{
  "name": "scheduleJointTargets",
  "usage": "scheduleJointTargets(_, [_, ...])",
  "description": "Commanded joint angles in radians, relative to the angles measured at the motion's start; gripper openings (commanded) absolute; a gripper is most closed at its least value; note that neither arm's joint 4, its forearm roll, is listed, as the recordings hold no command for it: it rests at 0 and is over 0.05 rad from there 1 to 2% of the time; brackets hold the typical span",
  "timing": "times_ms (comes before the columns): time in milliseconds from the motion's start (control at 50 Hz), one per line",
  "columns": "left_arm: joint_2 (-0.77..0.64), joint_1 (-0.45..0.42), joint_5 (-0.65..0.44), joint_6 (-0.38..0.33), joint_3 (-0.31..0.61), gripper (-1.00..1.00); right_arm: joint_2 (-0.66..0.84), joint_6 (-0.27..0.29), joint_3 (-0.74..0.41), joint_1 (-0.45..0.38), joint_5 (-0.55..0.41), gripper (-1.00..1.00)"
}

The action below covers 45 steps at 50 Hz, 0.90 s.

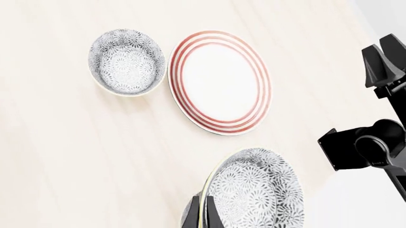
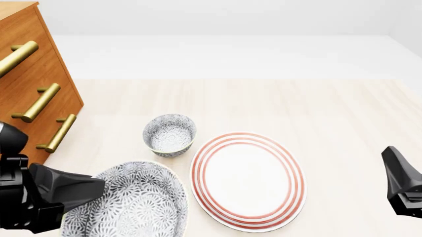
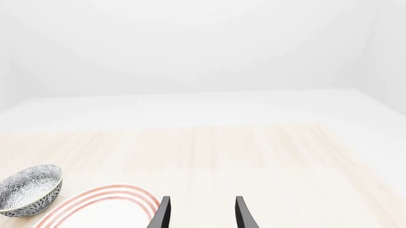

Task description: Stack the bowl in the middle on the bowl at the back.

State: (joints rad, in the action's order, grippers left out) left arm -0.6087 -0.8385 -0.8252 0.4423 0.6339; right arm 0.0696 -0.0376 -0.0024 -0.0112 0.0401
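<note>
In your left wrist view, the left gripper [image 1: 198, 213] has its fingers pinched on the cream rim of the bowl in the middle [image 1: 257, 190], which stands tilted on edge between them. The bowl at the back [image 1: 127, 61] sits on the table [image 1: 63, 156] well apart from the gripper, just beside the red-ringed plate [image 1: 220, 81]. The black links of your other arm [image 1: 374, 142] cross this view.

From the front, the left gripper [image 2: 99, 190] meets the bowl in the middle [image 2: 135, 205] at its left rim, at the table's near left. The bowl at the back [image 2: 169, 134] lies farther back and slightly right, near the plate [image 2: 247, 180]. A wooden drawer unit [image 2: 33, 84] stands at the left. Only part of the right gripper [image 2: 403, 183] shows at the right edge.

In your right wrist view, the right gripper [image 3: 201, 214] has its fingers spread with nothing between them, over the plate's [image 3: 101, 202] edge. The bowl at the back [image 3: 30, 189] sits well off to its side.
</note>
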Motion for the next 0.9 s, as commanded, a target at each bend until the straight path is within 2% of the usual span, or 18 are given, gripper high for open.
scheduleJointTargets(20, [0.039, -0.053, -0.03, 0.017, -0.02, -1.0, 0.001, 0.001, 0.0, -0.001, 0.001, 1.0])
scheduleJointTargets(280, [0.129, -0.065, -0.079, 0.038, -0.089, -1.0, -0.004, 0.002, 0.0, -0.001, -0.003, 1.0])
scheduleJointTargets(460, [0.155, -0.055, -0.098, 0.024, -0.119, -1.0, 0.001, 0.004, 0.0, -0.001, 0.003, 1.0])
scheduleJointTargets(900, [0.115, -0.093, 0.025, 0.034, -0.253, -1.0, -0.002, 0.001, -0.001, -0.001, 0.0, 1.0])
